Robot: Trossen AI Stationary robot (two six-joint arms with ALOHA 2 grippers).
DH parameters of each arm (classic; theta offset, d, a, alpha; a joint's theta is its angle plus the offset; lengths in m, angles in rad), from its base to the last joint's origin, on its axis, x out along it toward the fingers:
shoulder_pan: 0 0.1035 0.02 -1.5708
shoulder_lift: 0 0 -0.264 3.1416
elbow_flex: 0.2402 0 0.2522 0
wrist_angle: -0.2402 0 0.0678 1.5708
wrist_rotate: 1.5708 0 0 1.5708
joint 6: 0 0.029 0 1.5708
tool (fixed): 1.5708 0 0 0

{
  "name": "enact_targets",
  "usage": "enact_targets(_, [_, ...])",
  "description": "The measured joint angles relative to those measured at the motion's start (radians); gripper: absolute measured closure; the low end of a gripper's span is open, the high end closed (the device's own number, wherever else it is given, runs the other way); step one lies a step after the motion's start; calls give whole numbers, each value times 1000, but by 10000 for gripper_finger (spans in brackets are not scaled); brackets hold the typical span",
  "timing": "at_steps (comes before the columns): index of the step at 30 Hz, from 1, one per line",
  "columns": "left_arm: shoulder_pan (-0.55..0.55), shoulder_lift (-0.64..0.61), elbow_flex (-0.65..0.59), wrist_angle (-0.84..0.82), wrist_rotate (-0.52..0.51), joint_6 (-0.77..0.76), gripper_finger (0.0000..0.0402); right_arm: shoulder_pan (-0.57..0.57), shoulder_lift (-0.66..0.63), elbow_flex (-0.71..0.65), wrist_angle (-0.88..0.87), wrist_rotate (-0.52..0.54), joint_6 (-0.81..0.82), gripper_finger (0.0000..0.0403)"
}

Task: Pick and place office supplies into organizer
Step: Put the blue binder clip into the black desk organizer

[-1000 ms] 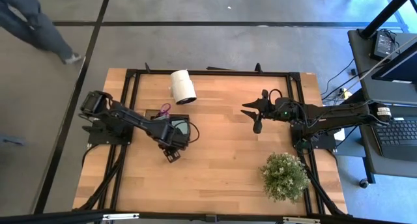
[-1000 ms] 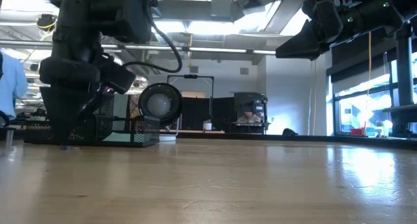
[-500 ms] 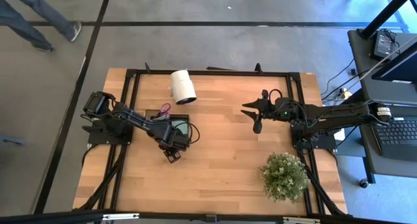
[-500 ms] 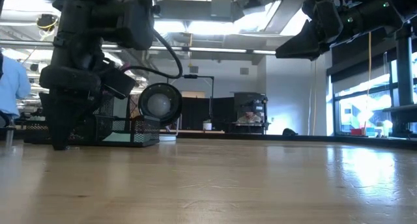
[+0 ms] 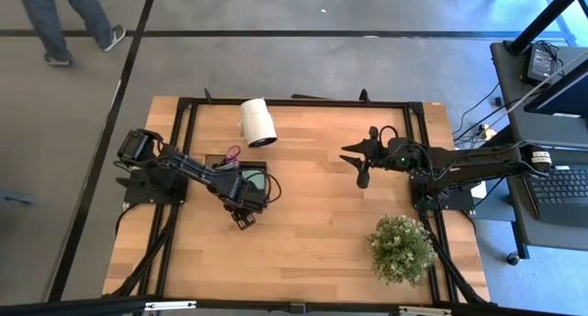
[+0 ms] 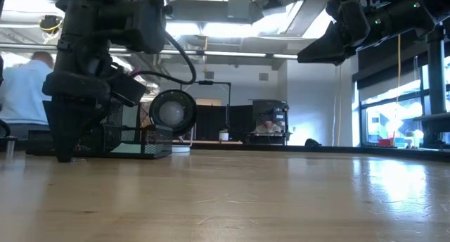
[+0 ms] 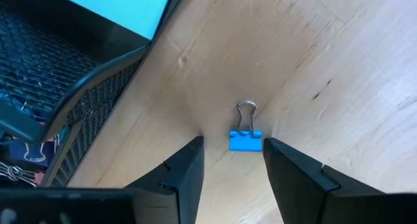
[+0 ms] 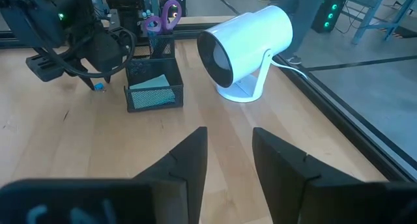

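Wooden bench (image 5: 312, 224), black frame along its edges. White cylinder lamp (image 5: 258, 122) on a stand, upper centre-left of the high view, standing there with its head tilted. Bushy green potted plant (image 5: 401, 248) lower right of the bench. Person's legs (image 5: 64, 17) on grey floor, upper left. Laptop (image 5: 560, 192) on side desk, right edge.

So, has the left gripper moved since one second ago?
Yes. In the low view the left gripper has come down toward the table beside the organizer, and now stands open around the blue binder clip.
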Motion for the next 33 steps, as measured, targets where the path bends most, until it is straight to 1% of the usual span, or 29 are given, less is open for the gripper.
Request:
enact_targets(25, [0, 1, -1, 6, -8, 16, 245, 0, 0, 0, 0, 0, 0, 277])
enact_targets(33, [0, 1, -2, 14, -12, 42, 245, 0, 0, 0, 0, 0, 2, 277])
